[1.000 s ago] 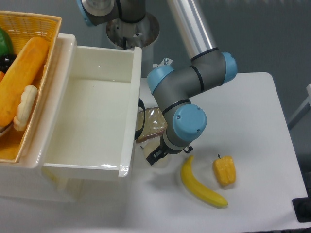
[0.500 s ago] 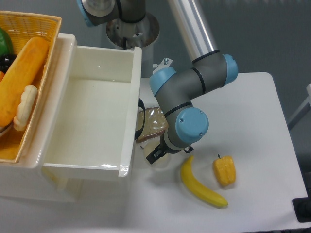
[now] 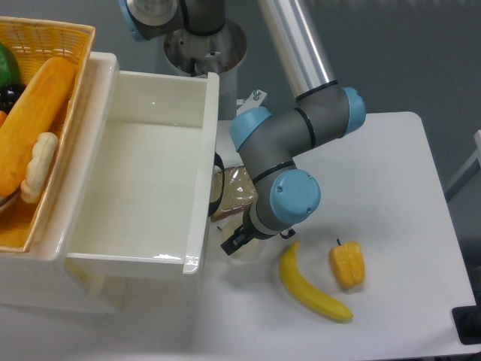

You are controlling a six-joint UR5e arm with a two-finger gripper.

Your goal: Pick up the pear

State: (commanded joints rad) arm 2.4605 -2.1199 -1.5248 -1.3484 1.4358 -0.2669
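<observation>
**Ana:** Where is the small round cream-white toy pear [image 3: 246, 253]?

**Ben:** Low in the middle of the frame, on the white surface [image 3: 391, 188]. It sits just under the robot's grey and blue arm [image 3: 289, 162], right beside the front corner of the big white plastic tub [image 3: 143, 169]. Only a pale bit of it shows, and it blends into the surface.

**Ana:** Does the claw [image 3: 234, 242] have it?

**Ben:** No. The dark tip of the claw is down at the pear, but the blue wrist hides most of it. The claw is wide open and is not squeezing anything.

**Ana:** What else is there?

**Ben:** A long yellow toy banana [image 3: 308, 286] lies just to the right of the pear. A small yellow toy bell pepper [image 3: 346, 264] is a little farther right. A clear crinkly bag with something brown in it [image 3: 233, 192] lies above the pear, by the tub wall. A yellow woven basket of toy food [image 3: 41, 113] is at the upper left.

**Ana:** How will the pear feel to grab?

**Ben:** I think it is light and hard, like hollow plastic. It looks dull, not shiny, so it may not slip much. But it is round, so it could roll or pop out. I would pinch it across its fat middle.
</observation>
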